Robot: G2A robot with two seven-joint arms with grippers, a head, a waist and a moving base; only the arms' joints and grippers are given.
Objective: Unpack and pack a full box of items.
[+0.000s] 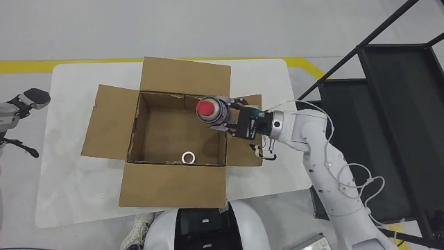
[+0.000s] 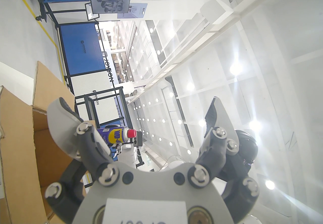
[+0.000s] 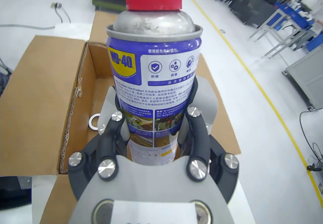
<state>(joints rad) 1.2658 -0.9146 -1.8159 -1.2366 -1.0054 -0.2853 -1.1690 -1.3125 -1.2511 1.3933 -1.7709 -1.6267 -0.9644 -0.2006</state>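
An open cardboard box (image 1: 177,76) sits on the white table (image 1: 69,180), flaps spread outward. My right gripper (image 1: 220,113) is shut on a blue spray can (image 1: 207,108) with a red cap, held above the box's right wall. In the right wrist view the can (image 3: 154,58) stands upright between the fingers (image 3: 202,99) over the box (image 3: 37,83). A white ring (image 1: 188,157) lies on the box floor by the near wall, also the ring (image 3: 93,122). My left gripper (image 1: 28,101) is off the table's left edge, open and holding nothing (image 2: 136,111), pointing up; the can (image 2: 114,134) shows far beyond it.
A black metal frame with steps (image 1: 388,111) stands to the right of the table. A yellow floor line (image 1: 69,63) runs behind the table. Bare table surface lies left of the box and in front of it.
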